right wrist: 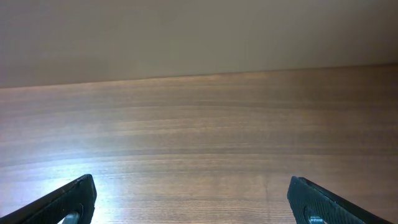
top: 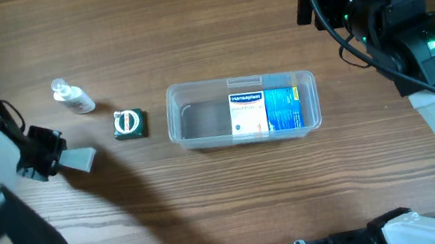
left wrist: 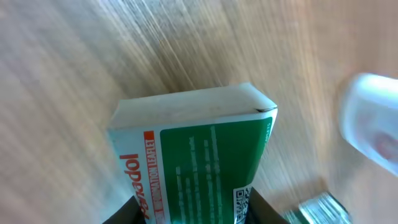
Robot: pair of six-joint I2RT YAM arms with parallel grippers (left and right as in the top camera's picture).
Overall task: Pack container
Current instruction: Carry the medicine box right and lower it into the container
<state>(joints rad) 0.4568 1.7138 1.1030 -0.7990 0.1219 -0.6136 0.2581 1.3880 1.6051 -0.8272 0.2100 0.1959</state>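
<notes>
The clear plastic container (top: 202, 134) sits in the middle of the table and holds a blue and white box (top: 263, 110). My left gripper (top: 62, 158) is at the left of the table, shut on a green and white medicine box (left wrist: 193, 155), which also shows in the overhead view (top: 80, 158). A small dark green box (top: 128, 123) lies between it and the container. A small clear bottle (top: 72, 96) lies further back. My right gripper (right wrist: 193, 199) is open and empty above bare wood at the back right.
The right arm's body (top: 400, 9) rises at the right of the container. In the left wrist view the blurred bottle (left wrist: 373, 121) and the edge of the dark green box (left wrist: 314, 208) lie to the right of the held box.
</notes>
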